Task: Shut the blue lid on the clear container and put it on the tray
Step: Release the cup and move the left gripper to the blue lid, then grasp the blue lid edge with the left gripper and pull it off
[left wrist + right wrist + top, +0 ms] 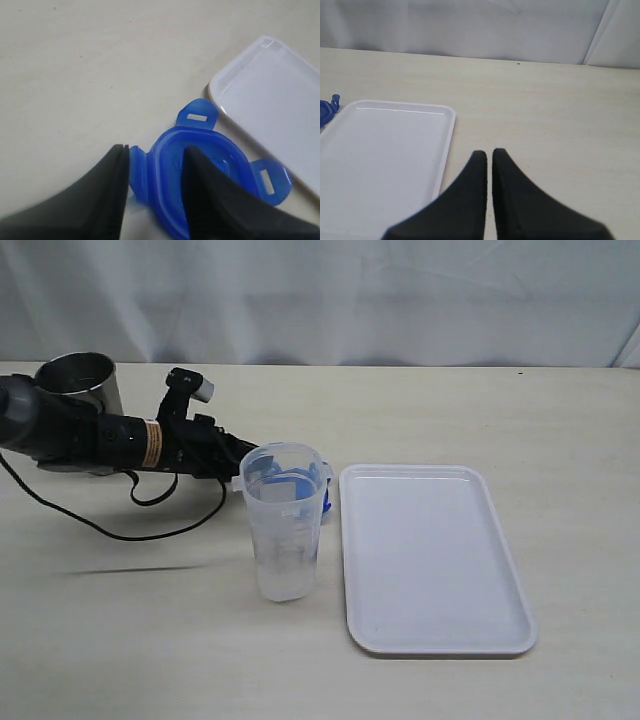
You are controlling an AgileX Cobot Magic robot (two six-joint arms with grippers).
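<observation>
1. State: the left claw (156,150) is set astride one side of the blue lid (220,152), one finger outside by a flap, the other over the lid's middle. Both are still above it, and it is not yet clamped. The lid lies on the surface (75,75), just beside a corner of the tray (270,85) and behind the clear container (283,525) in the ext. view. The right claw (489,152) is closed and empty, over bare surface beside the tray.
2. Risk: hold may be taken off-centre, on rim/flap only. Lid prob. tilts or pivots when lifted and could be dropped.
3. Risk: if the soft flap is pinched rather than the stiff wall, slip is expected and the lid could be flicked away.
4. Risk: container is tall, narrow, upright, unheld, and near the left arm (110,440). A brush from arm or claw on lift-off could tip it.
5. Risk: lid brought tilted to the flared rim would be seated on one side only, flaps unsnapped. Press-down w/o support from the right claw could topple the container.
6. Risk: tray rim is close to the fingers. It could be caught and the tray shifted.
7. Minor: cable (120,530) trails on the surface by the left arm, so a snag is possible. Metal cup (80,375) stands behind the arm and could be knocked on a pull-back.
</observation>
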